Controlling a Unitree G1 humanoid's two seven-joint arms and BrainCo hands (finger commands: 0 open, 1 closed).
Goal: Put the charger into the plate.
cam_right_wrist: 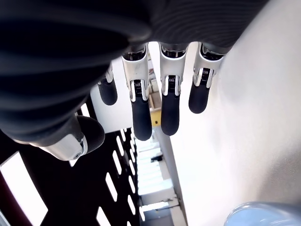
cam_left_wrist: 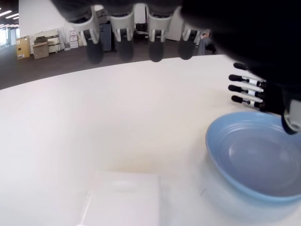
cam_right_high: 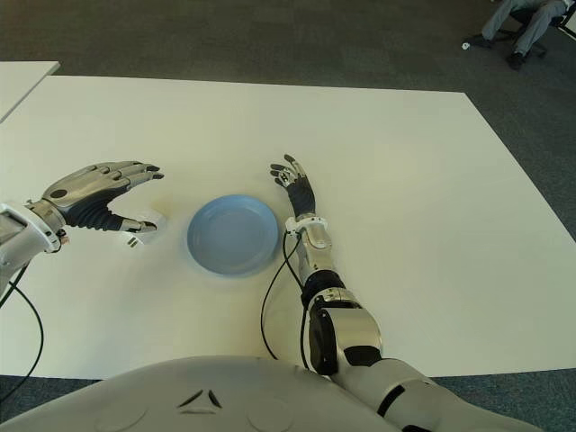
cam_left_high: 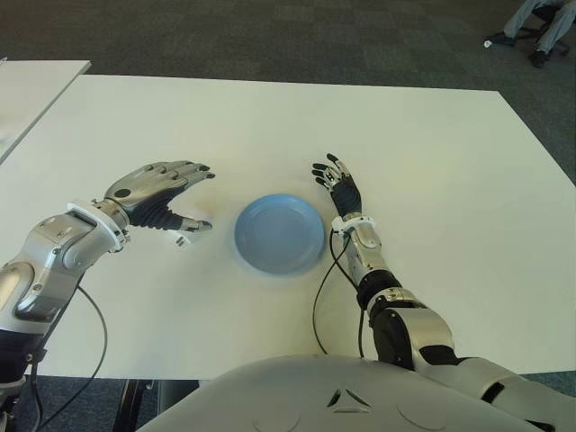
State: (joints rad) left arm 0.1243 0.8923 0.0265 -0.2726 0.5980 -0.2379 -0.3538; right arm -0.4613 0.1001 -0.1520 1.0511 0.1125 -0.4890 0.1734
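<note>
A small white charger (cam_left_high: 186,232) lies on the white table (cam_left_high: 432,162), just left of the light blue plate (cam_left_high: 280,233). It also shows close up in the left wrist view as a white block (cam_left_wrist: 123,200), with the plate (cam_left_wrist: 256,157) beyond it. My left hand (cam_left_high: 165,196) hovers over the charger with fingers spread, its thumb near the charger's far side, holding nothing. My right hand (cam_left_high: 338,184) shows beside the plate's right rim with fingers extended and nothing in it.
A second white table's corner (cam_left_high: 27,90) shows at the far left. A person's legs (cam_left_high: 538,27) appear at the far right on the dark carpet. A black cable (cam_left_high: 328,288) runs beside my right forearm.
</note>
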